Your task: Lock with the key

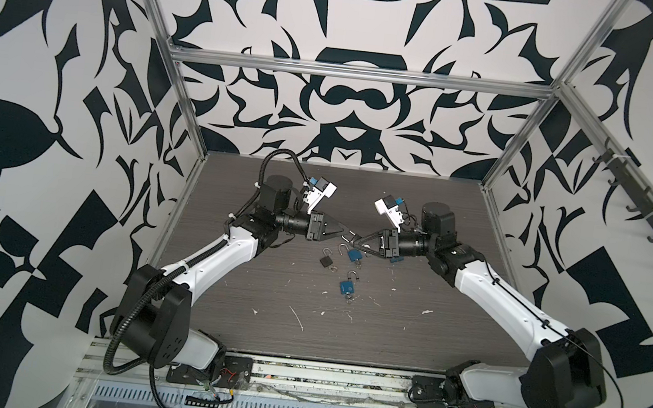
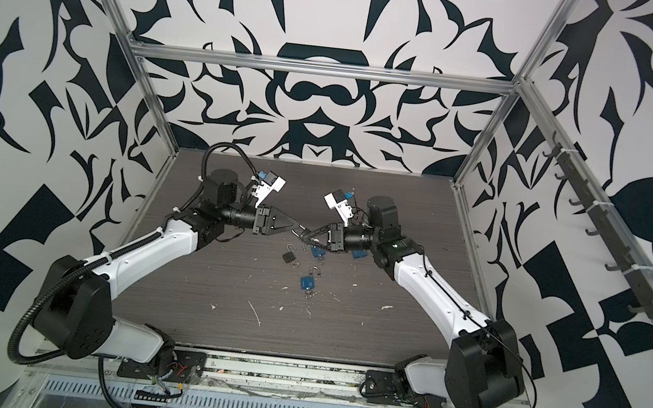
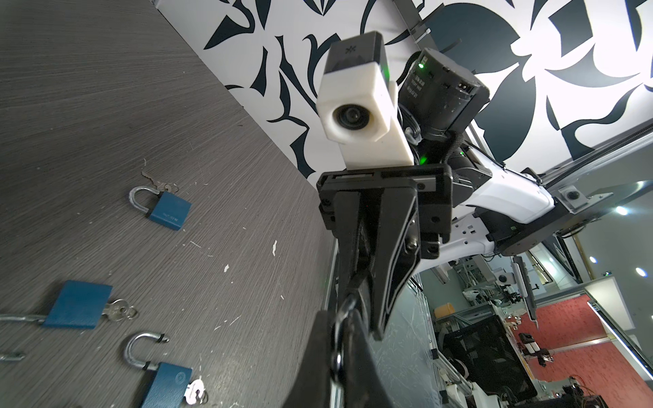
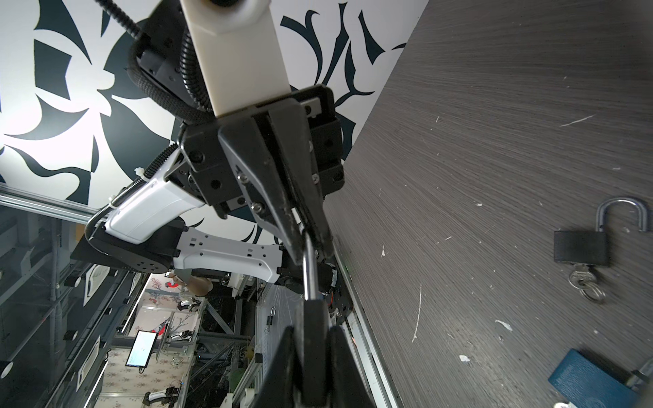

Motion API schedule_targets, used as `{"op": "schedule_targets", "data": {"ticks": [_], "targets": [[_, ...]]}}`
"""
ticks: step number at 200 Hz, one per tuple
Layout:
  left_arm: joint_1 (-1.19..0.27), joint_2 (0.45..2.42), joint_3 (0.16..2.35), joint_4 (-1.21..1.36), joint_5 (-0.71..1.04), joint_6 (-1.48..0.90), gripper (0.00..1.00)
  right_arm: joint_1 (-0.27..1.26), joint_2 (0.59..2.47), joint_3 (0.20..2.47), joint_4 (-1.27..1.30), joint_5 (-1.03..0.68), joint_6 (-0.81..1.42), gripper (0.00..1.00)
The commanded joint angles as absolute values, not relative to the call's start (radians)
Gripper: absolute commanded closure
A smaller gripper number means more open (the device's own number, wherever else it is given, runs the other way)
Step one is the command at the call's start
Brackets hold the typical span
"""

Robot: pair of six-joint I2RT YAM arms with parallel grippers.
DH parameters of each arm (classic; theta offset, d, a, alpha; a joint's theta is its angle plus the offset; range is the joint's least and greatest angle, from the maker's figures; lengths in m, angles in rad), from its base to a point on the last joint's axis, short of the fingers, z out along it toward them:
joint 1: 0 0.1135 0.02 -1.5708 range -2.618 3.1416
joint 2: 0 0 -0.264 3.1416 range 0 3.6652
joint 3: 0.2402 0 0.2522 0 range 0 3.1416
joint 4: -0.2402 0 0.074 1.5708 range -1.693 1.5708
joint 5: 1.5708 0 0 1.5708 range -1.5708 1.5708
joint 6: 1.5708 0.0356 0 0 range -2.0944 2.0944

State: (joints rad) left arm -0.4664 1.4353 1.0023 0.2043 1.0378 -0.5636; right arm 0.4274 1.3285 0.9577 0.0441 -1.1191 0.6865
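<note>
While right tool (image 1: 356, 244) clamps dark padlock body (image 4: 315, 318), left tool (image 4: 312, 247) pinches its shackle (image 4: 309, 272) — silver.

The left fingers (image 1: 332, 228) and right fingers (image 1: 370, 241) are black. Between them, the held padlock (image 4: 312, 332) is black with a silvery shackle (image 4: 309, 268). Near the fingers lie a black padlock (image 1: 326, 261) and a nearer blue padlock (image 1: 354, 255). Beyond those lies a farther blue padlock (image 1: 347, 286), and all three have silvery loops. The bench (image 1: 407, 327) is dark grey wood grain flecked with white. The arms (image 1: 219, 249) are white with black joints. The walls (image 1: 349, 103) carry bold dark navy shapes on white.
</note>
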Motion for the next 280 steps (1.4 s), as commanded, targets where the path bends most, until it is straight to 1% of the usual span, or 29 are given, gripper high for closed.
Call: {"op": "schedule_targets", "data": {"ticks": [1, 158, 243, 280], "targets": [[-0.490, 1.450, 0.972, 0.196, 1.020, -0.590, 1.00, 0.437, 1.294, 0.984, 0.170, -1.110, 0.689, 1.00], [-0.589, 1.477, 0.977, 0.191, 0.959, -0.627, 1.00, 0.453, 1.320, 1.021, 0.176, -1.041, 0.687, 1.00], [-0.619, 1.435, 0.906, 0.194, 0.956, -0.649, 1.00, 0.453, 1.328, 1.045, 0.191, -0.984, 0.692, 1.00], [-0.639, 1.423, 0.871, 0.201, 0.949, -0.655, 1.00, 0.453, 1.337, 1.048, 0.228, -0.986, 0.719, 1.00]]}}
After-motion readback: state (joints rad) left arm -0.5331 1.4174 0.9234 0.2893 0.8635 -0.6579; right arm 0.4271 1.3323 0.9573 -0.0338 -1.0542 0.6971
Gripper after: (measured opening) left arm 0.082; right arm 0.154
